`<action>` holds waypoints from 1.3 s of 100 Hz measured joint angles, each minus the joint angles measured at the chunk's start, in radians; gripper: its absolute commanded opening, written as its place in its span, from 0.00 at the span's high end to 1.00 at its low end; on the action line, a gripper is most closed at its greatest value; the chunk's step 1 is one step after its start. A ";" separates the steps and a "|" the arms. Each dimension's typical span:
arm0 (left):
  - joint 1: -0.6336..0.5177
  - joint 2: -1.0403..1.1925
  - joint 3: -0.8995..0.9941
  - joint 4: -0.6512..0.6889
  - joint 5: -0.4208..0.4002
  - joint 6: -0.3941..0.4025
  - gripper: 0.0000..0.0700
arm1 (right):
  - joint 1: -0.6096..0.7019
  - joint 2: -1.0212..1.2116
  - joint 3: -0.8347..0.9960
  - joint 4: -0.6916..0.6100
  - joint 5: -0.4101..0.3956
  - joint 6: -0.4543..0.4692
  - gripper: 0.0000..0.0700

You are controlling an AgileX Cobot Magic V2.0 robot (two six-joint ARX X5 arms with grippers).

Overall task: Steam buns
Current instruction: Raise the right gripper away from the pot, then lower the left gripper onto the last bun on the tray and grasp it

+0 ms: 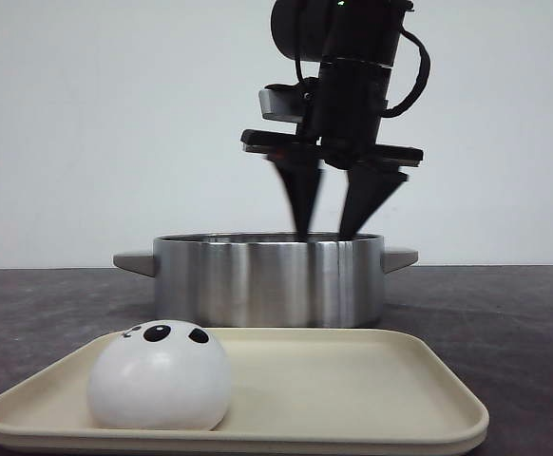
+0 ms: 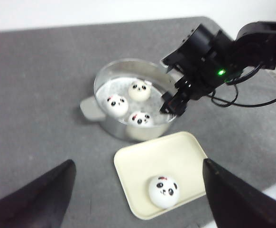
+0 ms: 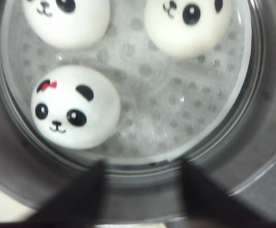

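Buns in pot, one on tray
Three buns (image 3: 76, 107) sat in the pot (image 1: 267, 280); right fingers (image 1: 300, 204) hung open, empty, above its rim; left fingers (image 2: 33, 199) were spread wide.

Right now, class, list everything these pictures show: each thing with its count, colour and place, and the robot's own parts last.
Buns: four, white with black panda faces; three in the pot, one on the tray.
Pot: one, silver metal with two side handles; on the table behind the tray.
Steamer plate: one, pale and perforated; inside the pot under the buns.
Tray: one, cream; on the table in front of the pot.
Table: one, dark grey.
Right hand: black, open, empty, over the pot's rim.
Left hand: black, open, empty, raised above the table near the tray.
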 measured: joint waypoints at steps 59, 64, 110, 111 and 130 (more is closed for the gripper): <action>-0.003 0.027 -0.492 0.147 0.187 -0.127 0.26 | 0.150 -0.660 -0.003 0.160 0.030 0.000 0.98; -0.005 0.054 -0.542 0.176 0.215 -0.132 0.26 | 0.151 -0.702 -0.003 0.156 0.045 0.000 0.99; -0.171 0.466 -0.617 0.386 0.259 -0.149 0.13 | 0.151 -0.816 -0.003 0.085 0.106 0.001 0.99; -0.174 0.473 -0.616 0.388 0.259 -0.150 0.13 | 0.151 -0.816 -0.003 0.084 0.105 0.001 0.99; -0.210 0.600 -0.616 0.443 0.259 -0.175 0.14 | 0.151 -0.816 -0.003 0.084 0.105 0.010 0.99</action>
